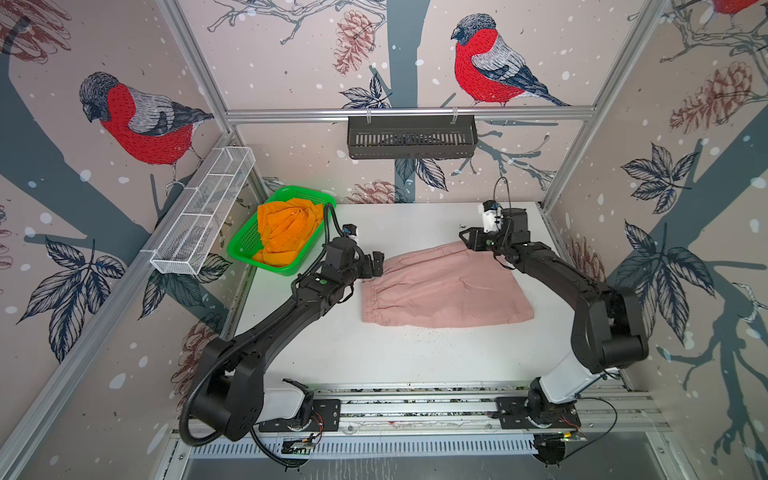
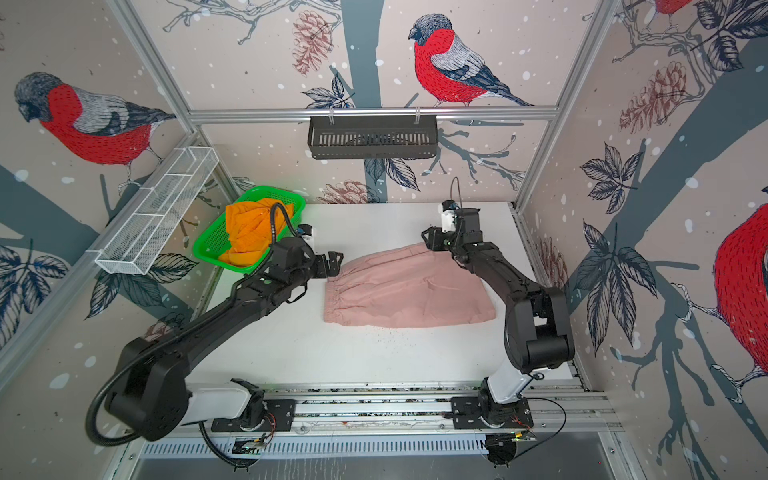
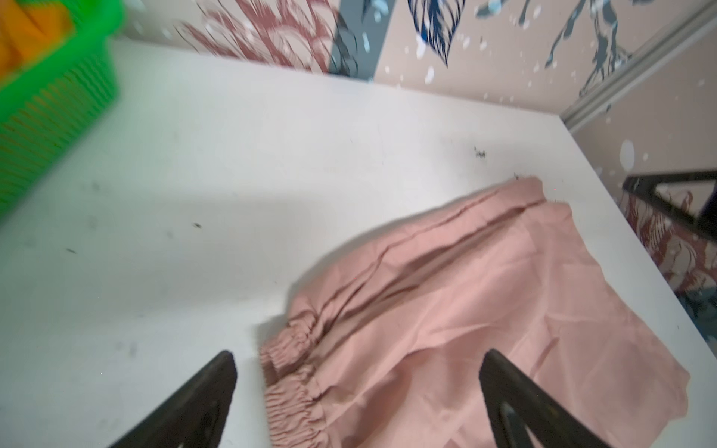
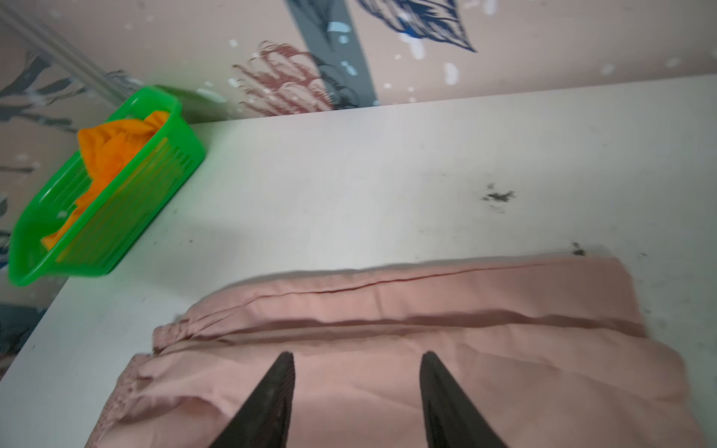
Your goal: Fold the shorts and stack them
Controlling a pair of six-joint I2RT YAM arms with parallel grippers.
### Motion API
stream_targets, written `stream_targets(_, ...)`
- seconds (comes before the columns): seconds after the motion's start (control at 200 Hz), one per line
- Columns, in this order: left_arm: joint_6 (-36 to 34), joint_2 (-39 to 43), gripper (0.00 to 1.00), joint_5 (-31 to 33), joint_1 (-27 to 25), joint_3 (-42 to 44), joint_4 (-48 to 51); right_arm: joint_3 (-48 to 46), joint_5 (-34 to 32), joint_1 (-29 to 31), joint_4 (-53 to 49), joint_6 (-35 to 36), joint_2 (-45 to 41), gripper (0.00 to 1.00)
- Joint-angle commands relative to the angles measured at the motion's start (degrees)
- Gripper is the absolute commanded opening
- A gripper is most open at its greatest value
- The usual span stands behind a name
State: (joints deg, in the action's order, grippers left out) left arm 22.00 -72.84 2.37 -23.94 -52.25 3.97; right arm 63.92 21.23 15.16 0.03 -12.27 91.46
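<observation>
Pink fabric lies in the middle of the white counter [image 1: 332,353] in both top views: the pink shorts [image 1: 444,291] are spread flat, with the gathered waistband toward the left arm and the hem toward the right arm. The orange shorts [image 1: 286,232] sit crumpled in the green basket [image 1: 243,247] at the far left corner of the counter, well apart from the pink pair. The left fingers [image 1: 377,262] hover just beside the far end of the waistband. The right fingers [image 1: 469,240] stand at the far corner on the hem side, and from above I cannot tell how far they are spread. In the left wrist view the left fingers [image 3: 209,403] stand wide apart with nothing between them, above the end of the waistband. The pink shorts [image 3: 465,310] reach away across the counter, and a blurred corner of the basket with orange cloth shows at the edge. In the right wrist view the right fingers [image 4: 271,399] are parted to a middling gap with no cloth pinched between them. The pink shorts [image 4: 504,368] lie beneath them, with a long crease near the far edge. Beyond, the basket [image 4: 128,232] holds the orange shorts [image 4: 112,151].
</observation>
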Motion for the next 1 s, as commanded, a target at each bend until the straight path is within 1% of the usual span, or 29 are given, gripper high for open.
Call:
stream_targets(0.0,-1.66,4.33,0.98,5.33,1.71,-2.47,11.47,-2.60,-3.95,6.70,-0.52,5.16,-4.04,0.58)
stream_targets(0.065,-1.92,7.76,0.98,2.75,4.06,-3.06,14.59,-3.71,-8.19,13.07,-1.12,6.91,-6.14,0.61)
stream_targets(0.125,-2.47,11.12,0.98,-0.03,6.48,-1.79,15.17,-4.32,-11.85,18.79,-2.12,8.61,-7.22,0.62)
stream_targets(0.195,-3.03,14.21,0.98,-0.74,8.76,-0.15,15.83,-4.33,-16.72,25.30,-3.20,10.08,-7.78,0.63)
stream_targets(0.245,-3.22,15.38,0.98,-0.81,10.16,0.54,16.76,-4.16,-20.34,30.29,-3.91,11.77,-7.75,0.63)
stream_targets(0.34,-4.50,16.44,0.98,-3.25,12.75,0.53,19.36,-3.81,-29.22,39.49,-4.77,15.13,-6.73,0.66)
stream_targets(0.43,-4.90,17.91,0.98,-7.11,15.44,1.64,19.22,-3.35,-34.41,45.87,-5.29,17.66,-4.70,0.69)
stream_targets(0.545,-4.10,19.39,0.98,-11.98,18.36,4.19,16.92,-0.90,-39.89,52.24,-8.18,20.65,0.11,0.71)
stream_targets(0.605,-3.95,19.23,0.98,-13.00,19.89,4.19,17.43,-0.07,-43.09,55.06,-8.98,22.15,2.99,0.72)
stream_targets(0.65,-4.28,19.27,0.98,-13.00,20.54,4.11,17.86,0.61,-44.21,56.41,-9.44,23.06,5.40,0.73)
stream_targets(0.755,-5.02,19.49,0.98,-11.17,21.77,3.78,18.73,3.26,-47.37,58.41,-11.13,25.08,11.46,0.74)
stream_targets(0.865,-4.76,19.66,0.98,-10.20,23.10,3.73,19.06,5.41,-51.06,59.24,-11.41,26.90,16.20,0.77)
stream_targets(0.995,-4.31,18.35,0.98,-12.10,24.12,4.17,19.19,7.33,-53.29,59.11,-11.23,27.33,19.94,0.79)
